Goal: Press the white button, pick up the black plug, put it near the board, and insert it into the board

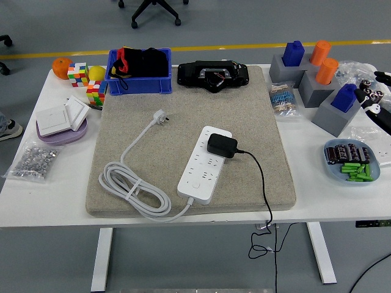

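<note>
A white power strip point(204, 163) lies at a slant on the grey felt mat point(189, 97), with its round white button point(195, 183) near its front end. The black plug point(221, 145) sits on the strip's far end, and its black cable point(261, 183) trails off the table's front edge. The strip's own white cord point(131, 189) is coiled at the left, ending in a white plug point(160, 116). Only the spread fingertips of my right hand point(376, 97) show at the right edge, far from the strip and holding nothing. My left arm is out of sight.
At the back stand a blue bin point(139, 72) and a black device point(212, 75). Grey blocks with blue and orange pegs point(317, 76) and a dish of batteries point(351, 162) are at the right. Cubes, an orange, a switch box point(58, 119) and a bag of screws point(33, 160) are at the left.
</note>
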You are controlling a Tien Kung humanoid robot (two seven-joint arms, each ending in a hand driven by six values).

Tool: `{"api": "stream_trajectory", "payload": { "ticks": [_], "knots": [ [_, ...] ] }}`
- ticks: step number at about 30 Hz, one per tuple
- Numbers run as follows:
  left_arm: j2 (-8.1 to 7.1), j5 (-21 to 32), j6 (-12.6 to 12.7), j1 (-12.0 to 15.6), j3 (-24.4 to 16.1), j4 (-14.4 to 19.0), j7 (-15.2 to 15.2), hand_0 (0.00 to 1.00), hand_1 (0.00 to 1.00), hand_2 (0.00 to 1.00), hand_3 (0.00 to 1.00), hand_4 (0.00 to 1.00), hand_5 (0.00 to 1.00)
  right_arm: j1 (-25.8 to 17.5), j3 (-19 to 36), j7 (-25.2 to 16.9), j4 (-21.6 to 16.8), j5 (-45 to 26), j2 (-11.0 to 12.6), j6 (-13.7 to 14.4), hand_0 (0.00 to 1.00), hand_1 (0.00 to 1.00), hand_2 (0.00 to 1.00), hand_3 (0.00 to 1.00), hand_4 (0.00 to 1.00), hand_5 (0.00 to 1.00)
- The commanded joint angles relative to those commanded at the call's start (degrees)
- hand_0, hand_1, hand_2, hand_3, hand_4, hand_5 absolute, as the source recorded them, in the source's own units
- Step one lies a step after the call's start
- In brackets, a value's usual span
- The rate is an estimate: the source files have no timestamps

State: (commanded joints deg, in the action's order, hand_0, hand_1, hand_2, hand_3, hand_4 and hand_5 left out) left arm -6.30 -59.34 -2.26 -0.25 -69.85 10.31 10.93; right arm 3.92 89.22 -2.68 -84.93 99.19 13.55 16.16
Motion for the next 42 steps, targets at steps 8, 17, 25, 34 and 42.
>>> {"api": "stream_trajectory", "payload": {
  "ticks": [8,17,25,34,42],
  "knots": [
    [0.16,-0.02,-0.09,0.06,-0.94,0.00,-0.41,0.705,0.664,0.584,0.677,0.658,0.266,-2.92,4.91,-0.01,-1.58,-4.62,-0.12,-0.52,0.912,0.802,0.763,0.765,0.957,0.815],
    [0.24,-0.52,-0.10,0.11,-1.68,0.00,-0.37,0.706,0.664,0.584,0.677,0.658,0.265,-4.92,9.77,-0.28,-3.05,-6.37,0.07,-1.70,0.910,0.802,0.763,0.764,0.951,0.825],
    [0.06,-0.72,-0.07,0.14,-2.01,0.00,-0.47,0.706,0.664,0.584,0.678,0.659,0.266,-5.73,12.34,-0.75,-3.72,-6.92,-0.81,-1.19,0.904,0.794,0.760,0.757,0.942,0.815],
    [-0.21,-1.04,-0.16,0.61,-2.35,0.00,-0.51,0.706,0.665,0.585,0.678,0.660,0.266,-7.13,14.65,-0.64,-4.38,-7.42,-1.19,-2.33,0.899,0.790,0.757,0.756,0.940,0.810],
    [-0.14,-2.23,-0.16,0.80,-3.52,0.00,-0.25,0.706,0.665,0.586,0.679,0.660,0.267,-8.16,16.75,0.13,-4.91,-7.54,-0.96,-3.38,0.883,0.786,0.755,0.754,0.929,0.783]
  ]
}}
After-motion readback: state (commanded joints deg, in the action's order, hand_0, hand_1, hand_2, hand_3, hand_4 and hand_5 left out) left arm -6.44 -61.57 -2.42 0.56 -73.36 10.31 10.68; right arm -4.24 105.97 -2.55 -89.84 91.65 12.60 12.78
